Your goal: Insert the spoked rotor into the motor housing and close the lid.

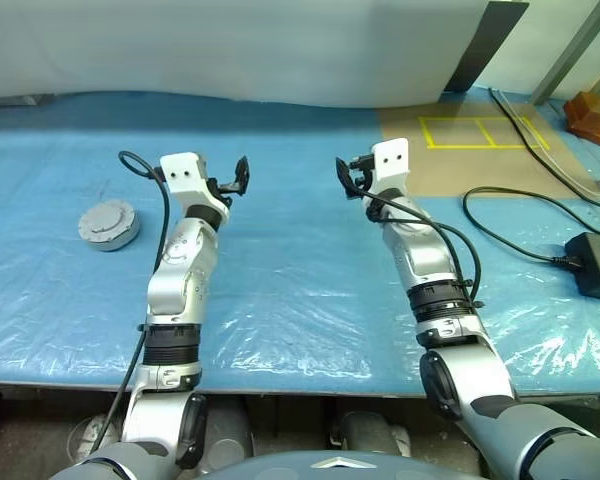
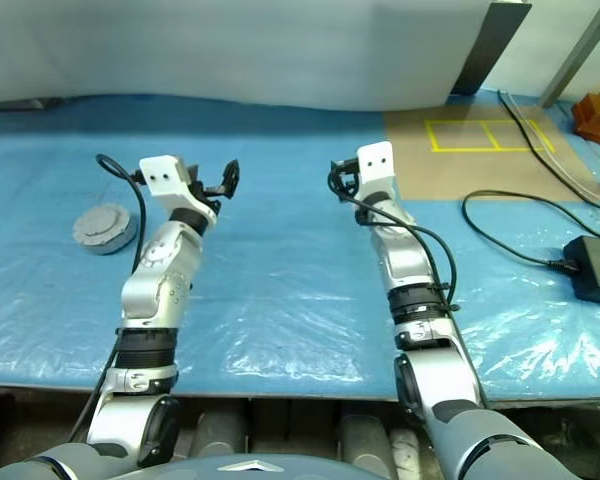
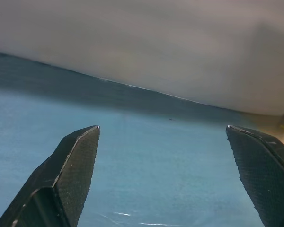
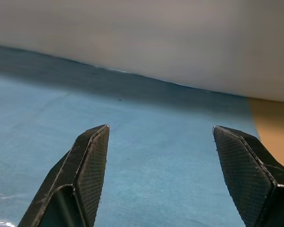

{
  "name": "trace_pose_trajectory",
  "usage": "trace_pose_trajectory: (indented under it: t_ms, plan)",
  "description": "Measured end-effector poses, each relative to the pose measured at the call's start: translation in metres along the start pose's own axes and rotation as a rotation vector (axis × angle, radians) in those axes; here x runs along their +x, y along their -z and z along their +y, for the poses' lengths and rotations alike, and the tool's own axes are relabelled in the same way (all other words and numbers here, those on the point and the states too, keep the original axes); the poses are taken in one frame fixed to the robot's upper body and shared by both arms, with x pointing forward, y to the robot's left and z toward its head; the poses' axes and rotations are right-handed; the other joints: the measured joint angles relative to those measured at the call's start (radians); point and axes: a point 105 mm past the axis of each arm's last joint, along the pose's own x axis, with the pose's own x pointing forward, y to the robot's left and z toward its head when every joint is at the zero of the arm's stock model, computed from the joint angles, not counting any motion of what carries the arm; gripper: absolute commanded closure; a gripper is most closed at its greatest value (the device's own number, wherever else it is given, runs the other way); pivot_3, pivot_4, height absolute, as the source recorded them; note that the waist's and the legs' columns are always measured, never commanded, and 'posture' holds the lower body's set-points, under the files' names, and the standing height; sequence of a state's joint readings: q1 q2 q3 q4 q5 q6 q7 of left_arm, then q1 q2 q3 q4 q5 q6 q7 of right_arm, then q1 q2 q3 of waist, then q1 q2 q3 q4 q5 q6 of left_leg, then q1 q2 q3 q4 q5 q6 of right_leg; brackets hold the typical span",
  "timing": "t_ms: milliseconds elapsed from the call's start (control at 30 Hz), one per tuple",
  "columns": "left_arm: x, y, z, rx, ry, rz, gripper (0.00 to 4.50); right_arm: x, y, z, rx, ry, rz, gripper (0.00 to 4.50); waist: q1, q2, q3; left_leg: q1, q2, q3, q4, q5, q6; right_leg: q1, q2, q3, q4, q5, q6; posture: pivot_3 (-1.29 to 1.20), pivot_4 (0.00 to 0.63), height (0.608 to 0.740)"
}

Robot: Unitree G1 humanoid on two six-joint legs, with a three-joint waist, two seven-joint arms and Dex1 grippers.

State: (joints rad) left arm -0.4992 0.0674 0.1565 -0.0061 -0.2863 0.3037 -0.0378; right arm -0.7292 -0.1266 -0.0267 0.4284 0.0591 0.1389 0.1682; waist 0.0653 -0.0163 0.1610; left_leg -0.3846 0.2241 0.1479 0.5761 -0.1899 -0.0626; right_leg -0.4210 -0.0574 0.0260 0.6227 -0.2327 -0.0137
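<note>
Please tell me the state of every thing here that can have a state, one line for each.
lid: on top of the round unit, lying flat on the blue sheet, untouched.
left gripper: fingers open, empty, raised above the sheet.
right gripper: fingers open, empty, raised above the sheet.
black power adapter: lying on the sheet, cable attached.

The desk (image 1: 300,270) is spread with a blue cloth under clear, wrinkled plastic sheeting, except at about two o'clock, where a bare tan patch (image 1: 470,150) carries a rectangle of yellow tape (image 1: 483,132). At about nine o'clock lies a round grey disc-shaped assembly, the motor housing (image 1: 109,223) with its lid on top, resting flat and well apart from everything else. At about three o'clock a black power brick (image 1: 595,264) sits near the edge, with black cables (image 1: 510,215) looping across the plastic beside it.
</note>
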Motion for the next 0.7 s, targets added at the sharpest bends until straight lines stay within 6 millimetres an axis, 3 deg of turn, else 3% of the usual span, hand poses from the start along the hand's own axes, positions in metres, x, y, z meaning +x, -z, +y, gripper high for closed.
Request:
trace_pose_trajectory:
  t_ms: [233,500,700]
  plan:
    - [0.000,-0.002,0.011,0.028,-0.022,0.022,0.01,0.003,0.000,0.006,0.009,0.024,-0.022,0.87,0.005,0.001,0.000,-0.001,0.000,0.000,0.000,0.000,0.000,0.000,0.000,-0.001,-0.001,0.000,0.000,0.00,0.150,0.740]
    - [0.010,-0.011,-0.018,-0.019,0.051,0.013,0.01,-0.001,0.009,0.000,0.000,0.056,0.002,0.87,-0.001,0.001,0.001,0.000,0.000,0.000,0.000,0.000,0.000,0.000,0.000,0.000,0.000,0.000,0.000,0.00,0.150,0.740]
    - [0.014,0.001,-0.014,0.040,0.062,0.083,0.01,-0.003,0.009,-0.002,0.008,0.094,-0.010,0.87,-0.004,0.001,0.001,0.000,0.000,0.000,-0.001,0.000,0.000,0.000,0.000,0.000,-0.001,0.000,0.000,0.00,0.150,0.740]
